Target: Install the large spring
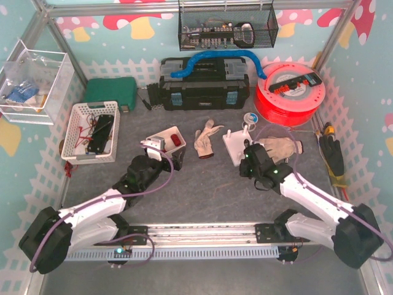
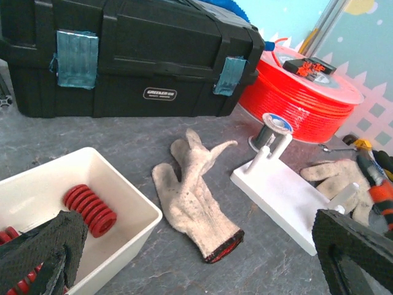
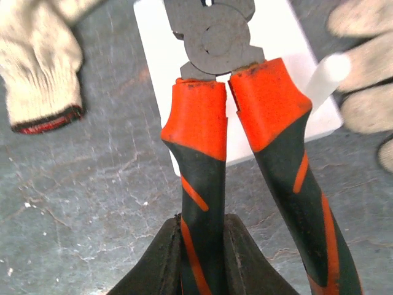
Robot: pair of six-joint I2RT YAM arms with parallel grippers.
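Observation:
A red spring lies in a white bin, and a second red spring is half hidden behind my left finger. I cannot tell which is larger. My left gripper is open and empty, hovering at the bin's right edge. The white fixture plate with upright pegs lies to the right. My right gripper is shut on one handle of orange-black pliers, whose closed head is over the plate.
Two work gloves lie beside the plate. A black toolbox, red filament spool and small wire reel stand behind. A white basket is at the left, and other pliers at the right.

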